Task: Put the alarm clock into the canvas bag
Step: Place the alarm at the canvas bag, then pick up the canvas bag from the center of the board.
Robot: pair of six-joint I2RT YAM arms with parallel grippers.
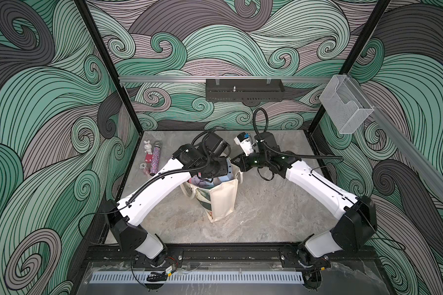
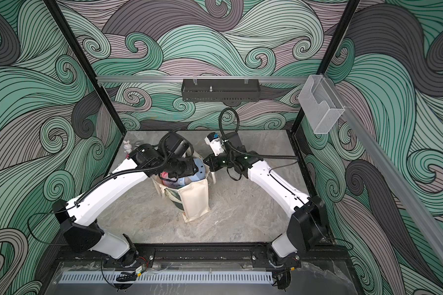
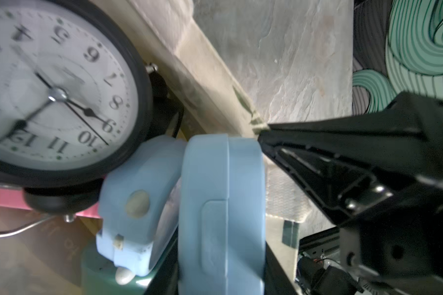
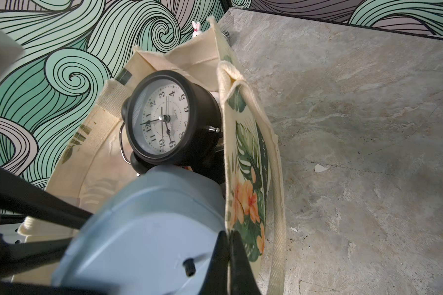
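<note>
While the right fingers (image 4: 221, 258) pinch the rim of the canvas bag (image 4: 246, 158), the left fingers (image 3: 317, 143) clamp the blue alarm clock (image 3: 220, 204) at its mouth, beside the black clock (image 3: 62, 84); advise lowering straight and releasing only below the rim.

Grey stone-look surface (image 1: 279, 209)
Centrally stands a cream canvas bag (image 1: 224, 201); white bunny figurine (image 1: 147, 146) and glittery bottle (image 1: 154, 160) at left rear.
</note>
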